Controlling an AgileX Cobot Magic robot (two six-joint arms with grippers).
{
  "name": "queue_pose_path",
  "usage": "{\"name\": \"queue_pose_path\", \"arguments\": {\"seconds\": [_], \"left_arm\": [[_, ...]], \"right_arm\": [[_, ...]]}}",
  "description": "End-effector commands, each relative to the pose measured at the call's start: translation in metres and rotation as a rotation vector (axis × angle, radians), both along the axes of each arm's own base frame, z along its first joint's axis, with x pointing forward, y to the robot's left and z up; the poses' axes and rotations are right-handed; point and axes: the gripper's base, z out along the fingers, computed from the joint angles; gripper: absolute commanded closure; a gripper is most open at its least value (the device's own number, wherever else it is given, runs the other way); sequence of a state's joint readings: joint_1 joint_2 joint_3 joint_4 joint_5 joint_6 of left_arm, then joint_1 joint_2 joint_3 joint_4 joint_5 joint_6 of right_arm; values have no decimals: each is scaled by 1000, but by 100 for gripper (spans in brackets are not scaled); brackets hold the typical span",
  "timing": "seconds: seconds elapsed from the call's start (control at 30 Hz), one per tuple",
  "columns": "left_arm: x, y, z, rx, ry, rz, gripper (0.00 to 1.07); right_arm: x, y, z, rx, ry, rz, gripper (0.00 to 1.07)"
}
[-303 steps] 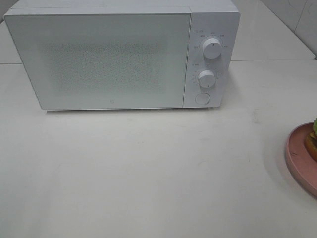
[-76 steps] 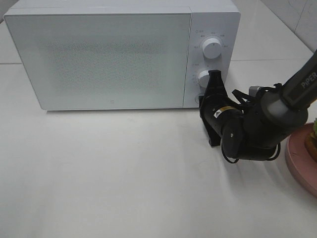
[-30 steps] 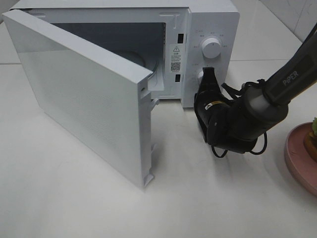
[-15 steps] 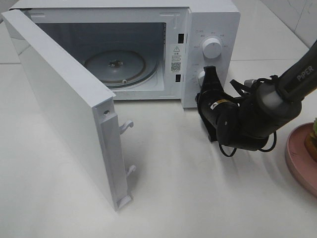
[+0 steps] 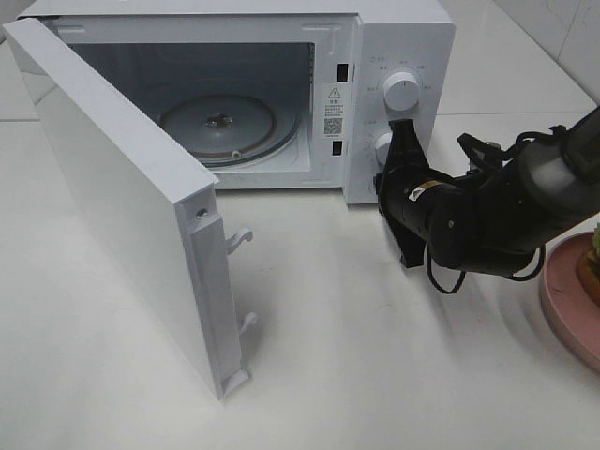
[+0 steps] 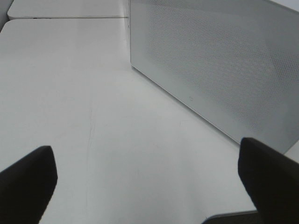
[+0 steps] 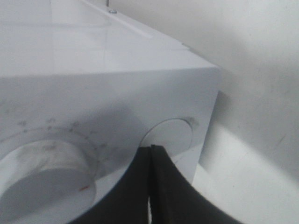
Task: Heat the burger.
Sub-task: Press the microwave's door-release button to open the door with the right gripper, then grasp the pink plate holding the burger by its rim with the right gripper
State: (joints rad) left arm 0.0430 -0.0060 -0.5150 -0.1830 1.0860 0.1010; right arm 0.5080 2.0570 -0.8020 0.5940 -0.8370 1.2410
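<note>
Only a sliver of the burger (image 5: 593, 258) shows at the right edge of the exterior view, sitting on a pink plate (image 5: 565, 302). The white microwave (image 5: 398, 37) stands at the back with its door (image 5: 122, 197) swung wide to the left and its glass turntable (image 5: 220, 127) bare. My right gripper (image 5: 402, 127) is shut, empty, its tips close to the control panel by the lower knob (image 5: 382, 145). In the right wrist view the shut right gripper (image 7: 150, 149) points at the round door button (image 7: 170, 135). My left gripper (image 6: 149, 186) is open and empty beside the door's outer face (image 6: 219, 70).
The upper knob (image 5: 400, 89) sits above my right gripper. The open door juts out over the front left of the white table (image 5: 375, 375). A tiled wall rises at the back right.
The microwave door swung fully open to the left a second ago and has stayed there. My right arm has drawn slightly right, away from the panel.
</note>
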Motion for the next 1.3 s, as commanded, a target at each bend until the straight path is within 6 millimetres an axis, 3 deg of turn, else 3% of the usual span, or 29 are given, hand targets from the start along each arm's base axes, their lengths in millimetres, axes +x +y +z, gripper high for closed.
{"name": "queue_pose_path", "arguments": {"seconds": [0.03,0.47,0.77,1.03,1.3], "left_arm": [[-2,0,1,-5,-27,3,9],[-2,0,1,-5,-27,3,9],[-2,0,1,-5,-27,3,9],[-2,0,1,-5,-27,3,9],[-2,0,1,-5,-27,3,9]], "right_arm": [[-3,-1,10,-2,-18,28,107],[-35,-9,24,-40,51,137,107],[-52,-3,29,-134,129,342,107],[-63,-5,39,-358,202,505,106],[-64,-20,51,-661,315,753,105]]}}
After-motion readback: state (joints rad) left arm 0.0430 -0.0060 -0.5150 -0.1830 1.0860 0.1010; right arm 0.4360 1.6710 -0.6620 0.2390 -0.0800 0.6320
